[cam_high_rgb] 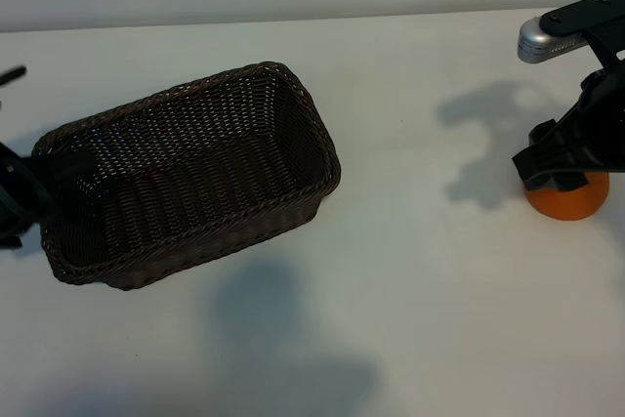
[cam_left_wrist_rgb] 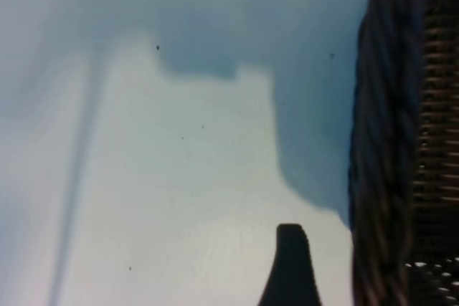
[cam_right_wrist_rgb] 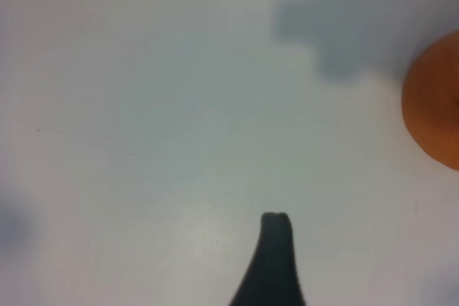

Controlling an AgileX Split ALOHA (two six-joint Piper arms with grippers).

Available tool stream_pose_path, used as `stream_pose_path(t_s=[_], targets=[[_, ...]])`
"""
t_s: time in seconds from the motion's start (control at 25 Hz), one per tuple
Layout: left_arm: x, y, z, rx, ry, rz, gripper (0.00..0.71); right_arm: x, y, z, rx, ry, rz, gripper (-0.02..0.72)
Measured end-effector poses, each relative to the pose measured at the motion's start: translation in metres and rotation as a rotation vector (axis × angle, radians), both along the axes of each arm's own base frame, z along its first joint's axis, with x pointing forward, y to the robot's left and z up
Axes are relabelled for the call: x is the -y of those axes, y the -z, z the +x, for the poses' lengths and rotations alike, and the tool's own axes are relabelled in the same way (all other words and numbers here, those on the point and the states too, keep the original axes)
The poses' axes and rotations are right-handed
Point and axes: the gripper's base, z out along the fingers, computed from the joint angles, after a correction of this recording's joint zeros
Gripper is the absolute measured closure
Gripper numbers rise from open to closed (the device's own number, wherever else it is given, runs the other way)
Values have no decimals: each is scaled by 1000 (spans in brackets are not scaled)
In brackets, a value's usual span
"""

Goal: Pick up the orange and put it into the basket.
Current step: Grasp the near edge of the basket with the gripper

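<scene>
White table surface (cam_left_wrist_rgb: 179,177) fills most of the left wrist view. Basket (cam_left_wrist_rgb: 401,141), dark brown woven wicker, runs along the 3 o'clock edge, its rim and wall close to the lens. One dark fingertip (cam_left_wrist_rgb: 290,266) of the left gripper enters from 6 o'clock, rounded at its end, just beside the basket wall; contact cannot be told. Grey shadows on the table at 12 o'clock and beside the basket, and a thin grey streak toward 9 o'clock.

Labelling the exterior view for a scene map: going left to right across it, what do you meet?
Left gripper at the left edge → basket → bare table → right gripper, with the orange beneath it.
</scene>
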Motion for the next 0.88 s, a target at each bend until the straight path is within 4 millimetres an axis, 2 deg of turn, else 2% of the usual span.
stream_pose_path(t_s=[0.28, 0.68, 0.88], targets=[[1, 14, 5, 10, 4, -5, 143, 0, 0, 0, 0, 0, 0, 109], [6, 58, 26, -50, 9, -29, 143, 0, 0, 0, 0, 0, 0, 109], [7, 61, 28, -38, 16, -39, 164, 0, 0, 0, 0, 1, 0, 109]])
